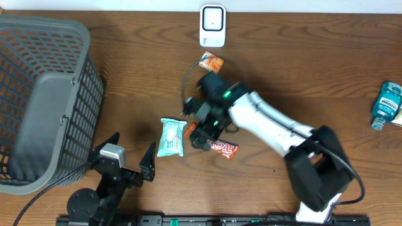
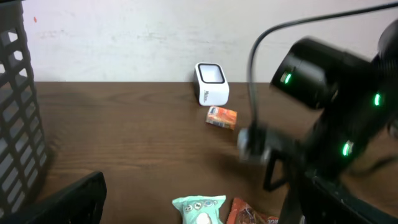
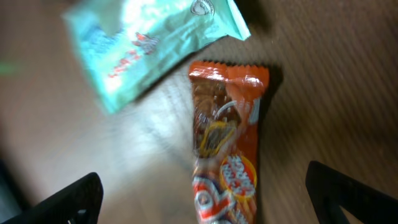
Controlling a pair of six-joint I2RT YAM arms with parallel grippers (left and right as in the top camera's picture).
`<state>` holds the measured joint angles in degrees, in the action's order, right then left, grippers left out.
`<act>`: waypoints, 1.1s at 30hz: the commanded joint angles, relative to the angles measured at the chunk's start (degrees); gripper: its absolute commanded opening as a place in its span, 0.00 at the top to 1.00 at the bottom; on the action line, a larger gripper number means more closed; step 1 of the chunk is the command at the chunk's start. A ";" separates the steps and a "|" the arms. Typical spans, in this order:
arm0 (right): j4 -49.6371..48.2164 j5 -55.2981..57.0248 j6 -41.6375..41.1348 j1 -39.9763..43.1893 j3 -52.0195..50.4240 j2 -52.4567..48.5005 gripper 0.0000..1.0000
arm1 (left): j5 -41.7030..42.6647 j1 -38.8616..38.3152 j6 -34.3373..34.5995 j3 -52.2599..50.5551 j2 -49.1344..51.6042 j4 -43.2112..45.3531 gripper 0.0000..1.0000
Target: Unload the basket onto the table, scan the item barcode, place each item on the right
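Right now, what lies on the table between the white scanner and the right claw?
A small orange box lies between the white scanner and the right claw, nearer the scanner. The overhead view shows this best.

Table (image 1: 125, 75): brown wood, visible grain, low sheen. Orange wrapper (image 3: 227, 137), centre frame: glossy crinkled film (highlights along the seal). Teal packet (image 3: 149, 43): smoother plastic film. Basket (image 1: 44, 94), left: matt grey plastic. Scanner (image 1: 213, 25): glossy white plastic

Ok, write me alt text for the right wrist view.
An orange snack wrapper lies flat on the wooden table, framed by the open right gripper and not gripped. A blurred teal packet lies past its top end, to the left.
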<state>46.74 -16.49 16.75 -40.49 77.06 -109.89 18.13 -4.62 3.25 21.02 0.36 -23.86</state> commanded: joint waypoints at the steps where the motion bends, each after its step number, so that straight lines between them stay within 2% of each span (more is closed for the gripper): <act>1: -2.69 21.14 -3.61 -6.67 -3.45 -0.17 0.01 | 0.72 -0.22 0.72 -0.07 -0.20 0.07 0.02; 4: -7.26 25.68 -5.31 -9.73 -6.86 -0.17 0.01 | 0.72 -0.22 0.72 -0.07 -0.20 0.07 0.02; 8: -11.96 25.83 -6.16 -9.84 -10.73 -0.26 0.02 | 0.72 -0.22 0.72 -0.07 -0.20 0.07 0.02; 10: -12.57 24.59 -5.27 -9.64 -11.41 -0.57 0.12 | 0.72 -0.22 0.72 -0.07 -0.20 0.07 0.02; 11: -12.96 24.50 -5.25 -9.53 -11.63 -1.03 0.21 | 0.72 -0.22 0.72 -0.07 -0.20 0.07 0.02; 12: -13.70 24.50 -5.33 -9.20 -11.67 -2.23 0.53 | 0.72 -0.22 0.72 -0.07 -0.20 0.07 0.02; 13: -14.32 24.50 -5.31 -9.03 -11.67 -2.93 0.61 | 0.72 -0.22 0.72 -0.07 -0.20 0.07 0.02; 14: -15.08 24.44 -5.07 -8.81 -11.67 -4.28 0.80 | 0.72 -0.22 0.72 -0.07 -0.20 0.07 0.02; 15: -15.30 23.96 -4.59 -8.68 -11.67 -5.14 0.86 | 0.72 -0.22 0.72 -0.07 -0.20 0.07 0.02; 16: -15.34 22.88 -3.78 -8.50 -11.65 -6.21 0.97 | 0.72 -0.22 0.72 -0.07 -0.20 0.07 0.02; 18: -14.58 19.17 -4.39 -7.58 -11.45 -8.55 0.99 | 0.72 -0.22 0.72 -0.07 -0.20 0.07 0.02; 21: -9.55 5.53 -5.40 -4.39 -8.33 -8.70 0.99 | 0.72 -0.22 0.72 -0.07 -0.20 0.07 0.02; 22: -2.45 -7.08 -5.33 -0.87 -2.38 -8.61 0.99 | 0.72 -0.22 0.72 -0.07 -0.20 0.07 0.02; 23: 0.17 -11.58 -5.25 0.39 -0.33 -8.61 0.99 | 0.72 -0.22 0.72 -0.07 -0.20 0.07 0.02; 26: 9.29 -34.40 -0.44 7.39 7.02 -8.61 0.99 | 0.72 -0.22 0.72 -0.07 -0.20 0.07 0.02; 28: 10.84 -46.07 1.31 11.15 7.61 -8.61 0.99 | 0.72 -0.22 0.72 -0.07 -0.20 0.07 0.02; 33: 12.90 -63.08 1.33 14.34 7.58 -8.63 0.99 | 0.72 -0.22 0.72 -0.07 -0.20 0.07 0.02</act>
<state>59.00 -60.31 16.29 -26.52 83.88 -118.87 18.13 -4.62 3.25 21.02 0.32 -23.88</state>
